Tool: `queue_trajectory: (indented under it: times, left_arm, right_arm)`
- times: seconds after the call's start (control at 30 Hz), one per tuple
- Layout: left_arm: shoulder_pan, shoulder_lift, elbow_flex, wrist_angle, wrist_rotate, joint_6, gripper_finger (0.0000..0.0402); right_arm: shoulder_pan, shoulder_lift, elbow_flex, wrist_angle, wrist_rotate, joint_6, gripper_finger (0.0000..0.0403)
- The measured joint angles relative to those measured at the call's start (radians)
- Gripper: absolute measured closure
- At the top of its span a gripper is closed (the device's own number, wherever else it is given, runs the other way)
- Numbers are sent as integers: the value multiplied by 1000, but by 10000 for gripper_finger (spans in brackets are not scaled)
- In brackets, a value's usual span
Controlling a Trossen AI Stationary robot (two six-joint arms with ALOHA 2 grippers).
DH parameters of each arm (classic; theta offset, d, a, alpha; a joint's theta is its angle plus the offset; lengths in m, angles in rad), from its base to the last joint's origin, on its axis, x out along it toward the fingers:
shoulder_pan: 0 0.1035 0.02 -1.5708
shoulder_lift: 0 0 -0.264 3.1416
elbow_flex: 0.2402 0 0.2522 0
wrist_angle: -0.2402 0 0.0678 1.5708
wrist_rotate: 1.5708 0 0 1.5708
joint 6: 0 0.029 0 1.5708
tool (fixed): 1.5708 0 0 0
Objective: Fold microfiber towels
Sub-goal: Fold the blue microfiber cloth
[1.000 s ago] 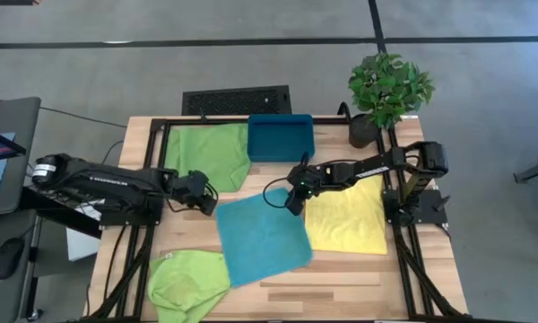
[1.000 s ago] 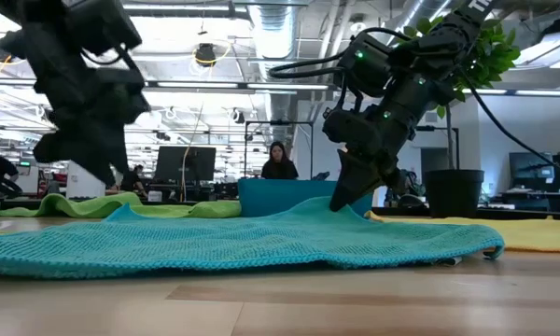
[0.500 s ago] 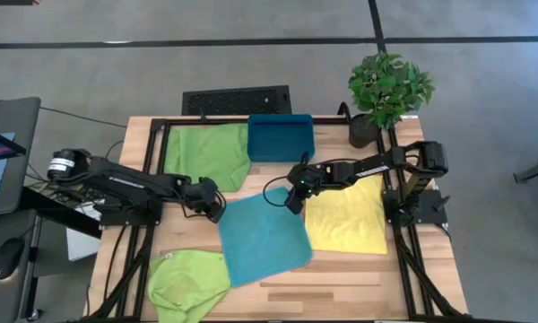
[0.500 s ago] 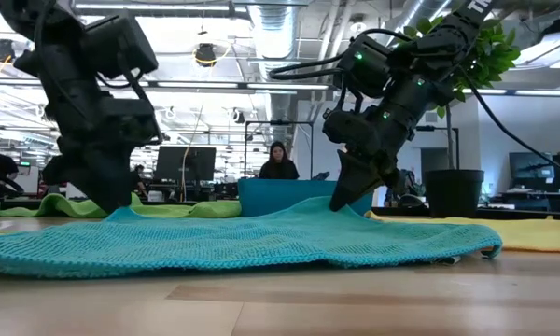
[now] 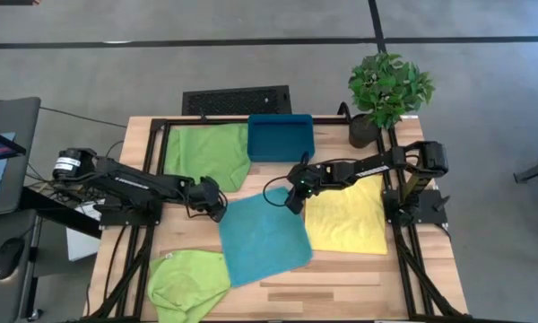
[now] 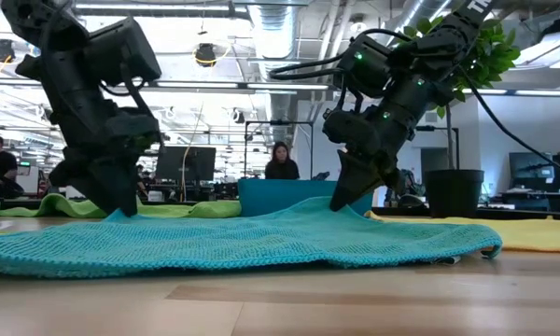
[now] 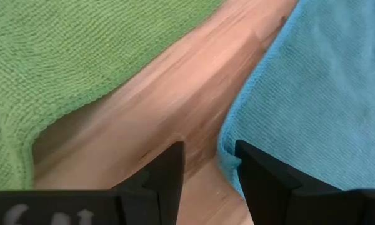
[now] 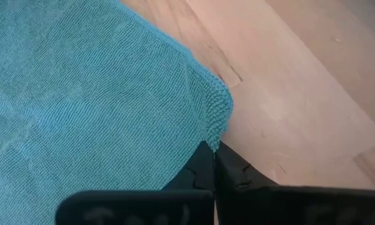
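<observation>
Teal towel [image 5: 262, 235] lies unfolded: right pincer [image 8: 212, 157] is clamped on one corner, left pincer [image 7: 209, 172], fingers apart, straddles the neighbouring corner. No towel looks folded.

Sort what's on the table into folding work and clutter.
Folding work: teal towel, yellow towel, green towel at the back, green towel at the front.
Clutter: teal bin, potted plant.

I'm looking into an open-plan lab or office: exposed ceiling ducts [image 6: 271, 28] along the frame's top, monitors [image 6: 185, 164] at centre left, a seated person [image 6: 280, 162] mid-frame behind the table.
</observation>
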Motion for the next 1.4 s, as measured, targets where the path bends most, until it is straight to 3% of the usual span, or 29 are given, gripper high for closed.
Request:
queue_trajectory:
  times: [0.2, 0.43, 0.87, 1.1, 1.4]
  left_arm:
    - [0, 26, 22, -17, -7, 16, 288]
    - [-1, 30, 52, -4, -3, 90, 392]
    - [-13, 29, 163, -57, -52, 298, 401]
    - [-102, 29, 213, -104, -51, 464, 401]
    - [-257, 29, 230, -94, -26, 476, 401]
  right_arm:
    - [0, 0, 0, -3, 0, 0, 392]
    - [-10, 0, 0, 2, 0, -2, 392]
    - [-37, 0, 0, 4, 1, -71, 391]
    - [-5, -47, 0, -10, 2, -121, 391]
    - [55, -140, 0, -111, 1, -158, 391]
